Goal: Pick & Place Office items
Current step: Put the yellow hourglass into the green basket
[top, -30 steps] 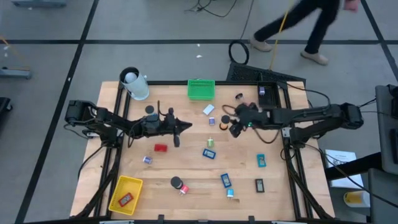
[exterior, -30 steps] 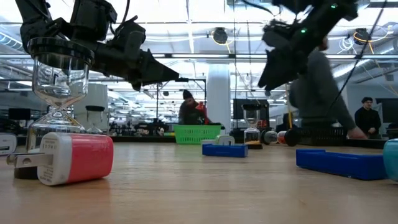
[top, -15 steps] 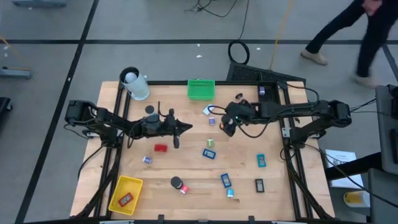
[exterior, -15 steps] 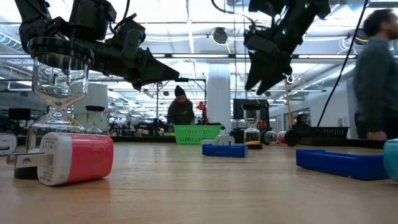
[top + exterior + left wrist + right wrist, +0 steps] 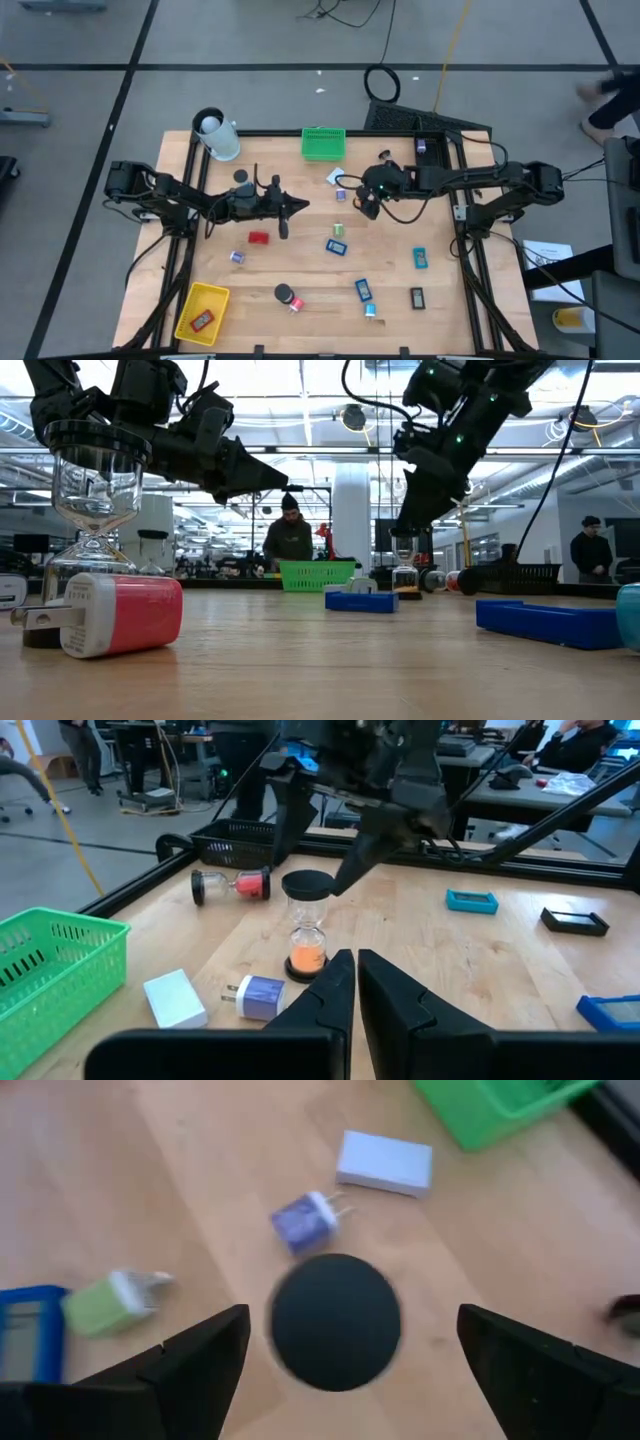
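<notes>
Yellow basket (image 5: 201, 311) holds one red item, well left of and nearer the table front than the left gripper (image 5: 298, 205), which hovers closed and empty mid-table. Green basket (image 5: 323, 143) looks empty. Right gripper (image 5: 366, 199) hangs wide open directly over the orange-sand hourglass (image 5: 306, 925), not gripping it. Purple plug (image 5: 305, 1221) and white block (image 5: 385, 1162) lie just beyond. Most office items remain scattered. No readable writing.
</notes>
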{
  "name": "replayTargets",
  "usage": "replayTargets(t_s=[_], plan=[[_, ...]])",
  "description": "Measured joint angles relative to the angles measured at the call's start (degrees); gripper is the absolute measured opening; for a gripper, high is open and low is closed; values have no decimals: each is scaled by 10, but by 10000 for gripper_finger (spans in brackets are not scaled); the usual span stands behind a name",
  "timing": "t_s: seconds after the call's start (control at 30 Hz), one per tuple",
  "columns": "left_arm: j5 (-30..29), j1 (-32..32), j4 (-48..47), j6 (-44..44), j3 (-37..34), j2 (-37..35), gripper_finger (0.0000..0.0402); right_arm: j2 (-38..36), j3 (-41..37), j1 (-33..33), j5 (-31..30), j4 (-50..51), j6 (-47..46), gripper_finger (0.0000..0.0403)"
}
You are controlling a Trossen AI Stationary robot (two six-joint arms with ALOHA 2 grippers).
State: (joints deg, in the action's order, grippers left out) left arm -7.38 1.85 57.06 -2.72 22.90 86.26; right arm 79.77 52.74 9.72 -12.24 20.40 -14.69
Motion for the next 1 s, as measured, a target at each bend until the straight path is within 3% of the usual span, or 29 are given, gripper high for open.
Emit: replayTargets(t_s=[0.17, 0.37, 0.7, 1.0], plan=[[0, 0, 0, 2, 0, 0, 4, 0, -2, -2, 5, -19, 25, 348], [0, 0, 0, 5, 0, 0, 25, 0, -36, -1, 21, -51, 30, 337], [0, 0, 0, 3, 0, 0, 4, 0, -71, 4, 33, -106, 30, 277], [0, 0, 0, 0, 0, 0, 26, 0, -84, 5, 33, -122, 32, 223]])
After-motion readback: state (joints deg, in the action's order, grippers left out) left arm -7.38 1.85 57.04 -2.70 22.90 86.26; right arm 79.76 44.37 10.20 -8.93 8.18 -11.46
